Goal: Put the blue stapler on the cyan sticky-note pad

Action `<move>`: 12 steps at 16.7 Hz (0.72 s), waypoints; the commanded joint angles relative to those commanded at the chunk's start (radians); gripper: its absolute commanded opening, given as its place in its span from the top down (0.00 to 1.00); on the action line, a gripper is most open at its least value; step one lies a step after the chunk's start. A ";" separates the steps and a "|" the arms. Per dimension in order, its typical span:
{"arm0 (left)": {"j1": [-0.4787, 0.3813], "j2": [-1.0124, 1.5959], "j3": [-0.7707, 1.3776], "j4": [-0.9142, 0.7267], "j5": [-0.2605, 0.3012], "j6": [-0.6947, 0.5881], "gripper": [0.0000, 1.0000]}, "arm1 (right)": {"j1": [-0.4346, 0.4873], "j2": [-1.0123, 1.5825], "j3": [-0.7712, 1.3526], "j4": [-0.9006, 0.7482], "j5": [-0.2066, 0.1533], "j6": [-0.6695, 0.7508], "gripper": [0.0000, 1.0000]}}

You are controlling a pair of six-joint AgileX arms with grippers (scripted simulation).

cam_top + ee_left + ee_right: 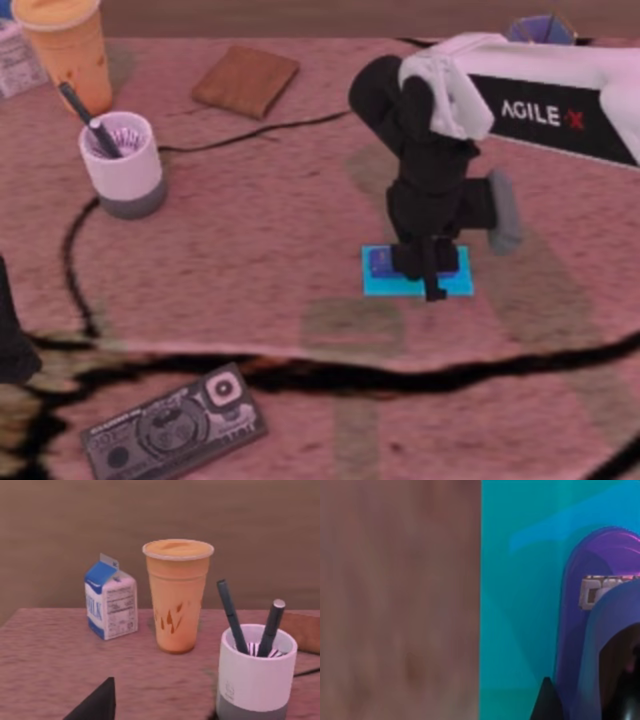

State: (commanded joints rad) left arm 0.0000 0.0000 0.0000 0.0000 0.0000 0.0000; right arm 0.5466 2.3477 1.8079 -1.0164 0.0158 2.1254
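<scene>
The right gripper (428, 262) stands directly over the cyan sticky-note pad (375, 284). The blue stapler (382, 263) lies on the pad beneath the gripper, protruding at its left side; grip state cannot be determined. The left arm is parked at the table's left edge.

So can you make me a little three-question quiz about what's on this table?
1. True or false: the blue stapler lies on the cyan sticky-note pad.
2. Which arm's tool is over the pad? A) left B) right
3. Fill in: the white cup with pens stands beside the ____ cup.

Key: 1 true. 2 B, the right tool; the left arm is parked at the table's left edge. 3 orange.
</scene>
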 joint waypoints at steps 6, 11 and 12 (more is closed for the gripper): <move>0.000 0.000 0.000 0.000 0.000 0.000 0.00 | 0.000 0.000 0.000 0.000 0.000 0.000 0.10; 0.000 0.000 0.000 0.000 0.000 0.000 0.00 | 0.000 0.000 0.000 0.000 0.000 0.000 0.00; 0.000 0.000 0.000 0.000 0.000 0.000 0.00 | 0.000 0.000 0.000 0.000 0.000 0.000 0.00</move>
State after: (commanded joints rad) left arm 0.0000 0.0000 0.0000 0.0000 0.0000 0.0000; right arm 0.5466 2.3477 1.8079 -1.0164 0.0158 2.1254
